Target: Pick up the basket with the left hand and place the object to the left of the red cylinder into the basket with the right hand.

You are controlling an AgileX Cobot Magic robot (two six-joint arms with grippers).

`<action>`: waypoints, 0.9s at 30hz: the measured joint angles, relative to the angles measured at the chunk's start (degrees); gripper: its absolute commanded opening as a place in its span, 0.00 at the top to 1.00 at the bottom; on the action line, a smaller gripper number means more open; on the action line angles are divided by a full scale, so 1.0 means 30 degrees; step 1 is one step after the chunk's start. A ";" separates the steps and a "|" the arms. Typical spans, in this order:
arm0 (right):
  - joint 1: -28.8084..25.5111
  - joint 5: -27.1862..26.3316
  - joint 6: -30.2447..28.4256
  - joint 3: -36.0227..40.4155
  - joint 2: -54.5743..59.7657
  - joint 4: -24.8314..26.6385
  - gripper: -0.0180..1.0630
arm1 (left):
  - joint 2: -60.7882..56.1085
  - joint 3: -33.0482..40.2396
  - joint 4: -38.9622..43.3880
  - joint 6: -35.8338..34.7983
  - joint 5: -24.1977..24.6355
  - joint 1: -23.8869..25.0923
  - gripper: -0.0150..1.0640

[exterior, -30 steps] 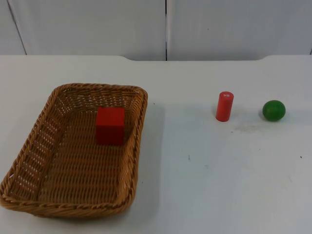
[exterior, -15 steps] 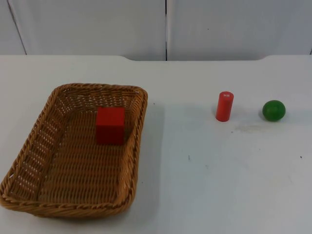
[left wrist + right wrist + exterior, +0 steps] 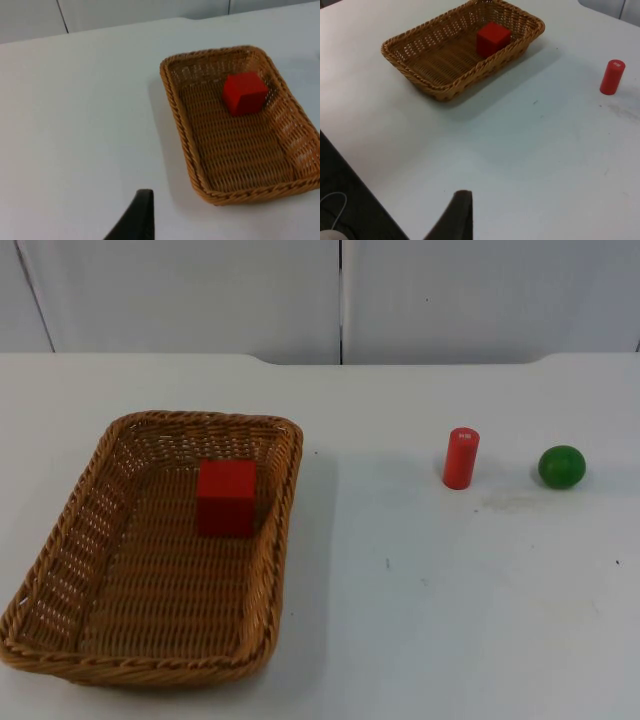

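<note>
A brown wicker basket [image 3: 286, 490] rests flat on the white table at the left, with a red cube [image 3: 226, 497] inside near its far end. A red cylinder [image 3: 460, 458] stands upright to the right of the middle. My left gripper [image 3: 142, 220] waits raised over bare table, well away from the basket [image 3: 175, 115] and the cube [image 3: 244, 93]. My right gripper [image 3: 460, 215] waits raised near the table's edge, far from the basket [image 3: 435, 90], the cube [image 3: 492, 38] and the cylinder [image 3: 612, 77]. Neither gripper holds anything.
A green ball [image 3: 561, 467] lies to the right of the cylinder. The grey partition wall [image 3: 340, 295] closes the far side. In the right wrist view the table's edge [image 3: 365, 192] drops to a dark floor.
</note>
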 measured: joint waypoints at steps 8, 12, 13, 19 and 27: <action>0.0000 0.0000 0.0000 0.0000 0.0000 0.0000 0.11 | 0.0000 0.0037 0.0000 0.0000 0.0039 0.0000 0.01; 0.0000 0.0000 0.0000 0.0000 0.0000 0.0000 0.11 | 0.0000 0.0037 0.0000 0.0000 0.0039 0.0000 0.01; 0.0000 0.0000 0.0000 0.0000 0.0000 0.0000 0.11 | 0.0000 0.0037 0.0000 0.0000 0.0039 0.0000 0.01; 0.0000 0.0000 0.0000 0.0000 0.0000 0.0000 0.01 | 0.0000 0.0037 0.0000 0.0000 0.0039 0.0000 0.01; 0.0000 0.0000 0.0000 0.0000 0.0000 0.0000 0.01 | 0.0000 0.0037 0.0000 0.0000 0.0039 0.0000 0.01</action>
